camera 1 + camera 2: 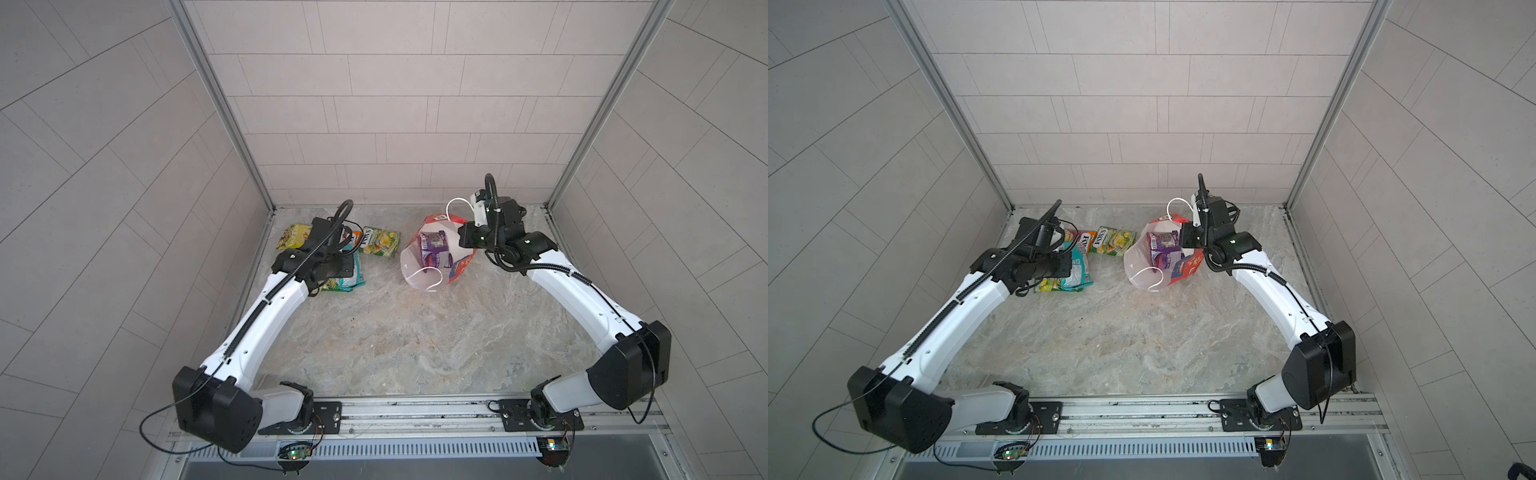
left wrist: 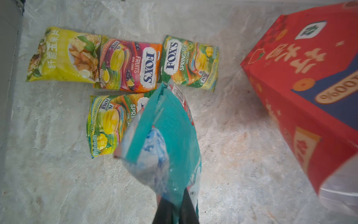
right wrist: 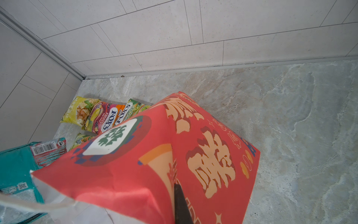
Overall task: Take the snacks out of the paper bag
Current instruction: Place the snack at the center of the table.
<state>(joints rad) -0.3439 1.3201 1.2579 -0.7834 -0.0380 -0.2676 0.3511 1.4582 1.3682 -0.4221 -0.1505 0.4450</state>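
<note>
Leaning at the far right of the counter, the bag gaped upward: red outside, white within, gold characters on its sides, white cord handles loose at the rim.

- Contents: two purple packets, lying against the inner wall.
- Right hand: pressed together on the bag's wall near the rim. One finger lay outside the paper and the other was hidden.
- Left hand: pinching the teal packet by one edge, left of the bag and apart from it. Whether the packet touched the counter could not be told.
- Laid out flat in the far left corner: chip packet, pink packet and green packet, in a row, each touching the next.
- Nearer the arm bases, just beside the pink one: yellow FOX'S packet, partly hidden behind the teal packet in the left wrist view.
</note>
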